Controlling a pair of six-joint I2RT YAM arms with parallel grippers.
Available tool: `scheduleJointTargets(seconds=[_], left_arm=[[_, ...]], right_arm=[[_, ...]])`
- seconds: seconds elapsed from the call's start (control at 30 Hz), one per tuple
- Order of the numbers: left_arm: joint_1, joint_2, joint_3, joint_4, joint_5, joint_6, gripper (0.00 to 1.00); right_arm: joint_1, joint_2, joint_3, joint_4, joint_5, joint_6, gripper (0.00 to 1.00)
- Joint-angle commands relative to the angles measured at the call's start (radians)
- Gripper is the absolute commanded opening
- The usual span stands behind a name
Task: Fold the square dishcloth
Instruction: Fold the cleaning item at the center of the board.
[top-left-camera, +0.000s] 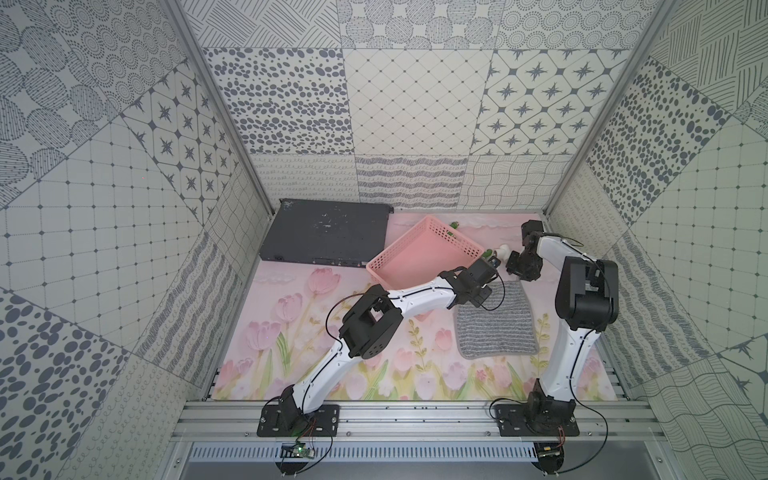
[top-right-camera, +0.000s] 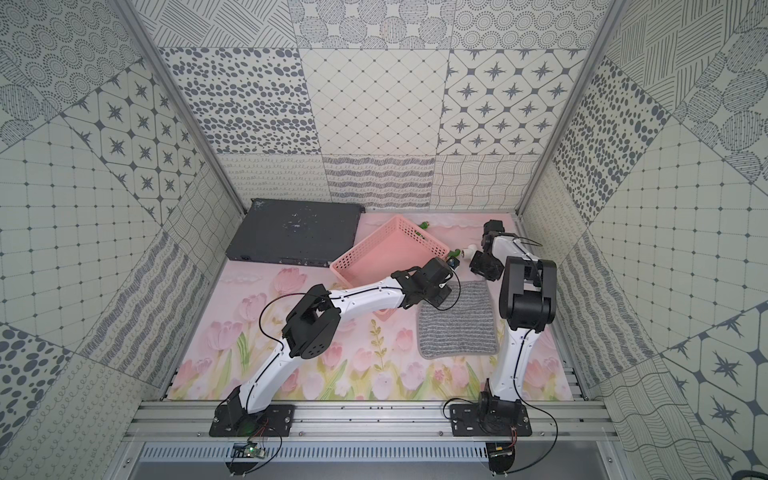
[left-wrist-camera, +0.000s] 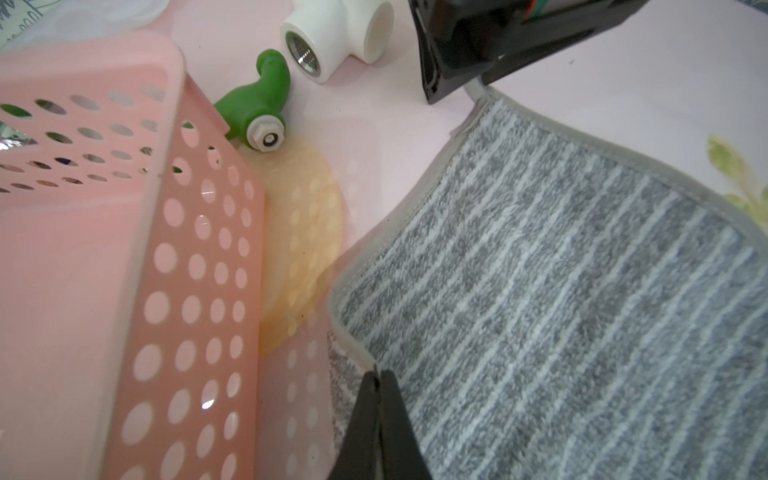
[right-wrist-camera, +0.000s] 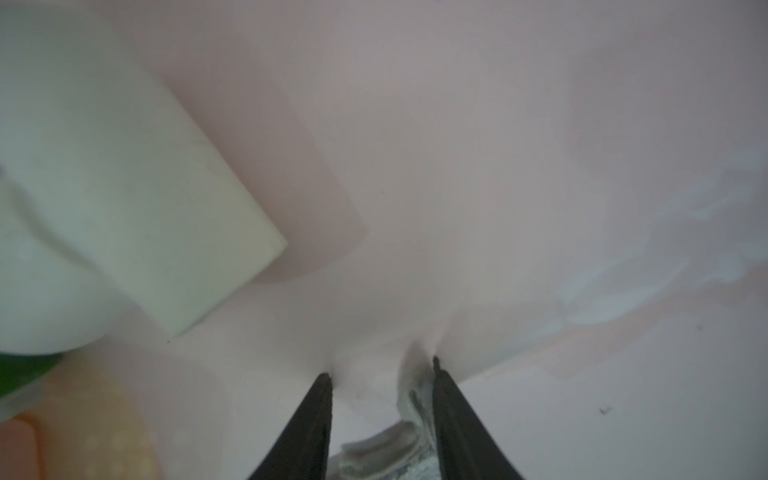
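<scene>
Low, outstretched — L gripper (left-wrist-camera: 376, 372) on dishcloth (left-wrist-camera: 561, 311)

Close view down onto a pale pink mat (right-wrist-camera: 457, 145). Two black fingers (right-wrist-camera: 311, 424) of the right gripper (right-wrist-camera: 381, 370) stand apart, tips at the mat. A crumpled edge of grey cloth (right-wrist-camera: 409, 401) lies between them, against one finger. A blurred white block (right-wrist-camera: 124, 187) sits nearby, with a green thing (right-wrist-camera: 18, 372) just beside it.
</scene>
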Motion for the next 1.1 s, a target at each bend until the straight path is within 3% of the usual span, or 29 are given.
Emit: scheduleJointTargets(seconds=[0.0,0.33,0.47,0.67,0.87,1.07], left_arm=[[0.004,-0.039,-0.026,-0.010,-0.011,-0.008,0.00],[0.004,-0.059,-0.047,0.006,-0.006,-0.022,0.00],[0.004,-0.057,-0.049,0.011,0.001,-0.028,0.00],[0.005,-0.061,-0.056,0.019,-0.005,-0.034,0.00],[0.010,-0.089,-0.087,0.067,-0.007,-0.042,0.00],[0.032,-0.158,-0.170,0.192,0.022,-0.044,0.00]], right_arm=[[0.003,0.012,0.021,-0.015,0.038,0.006,0.42],[0.004,-0.016,0.016,-0.038,0.042,-0.004,0.42],[0.004,-0.003,0.021,-0.038,0.015,-0.004,0.35],[0.004,0.010,0.046,-0.037,0.030,0.000,0.13],[-0.002,0.007,0.108,-0.045,0.062,-0.010,0.05],[-0.009,0.018,0.178,-0.045,0.036,-0.018,0.05]])
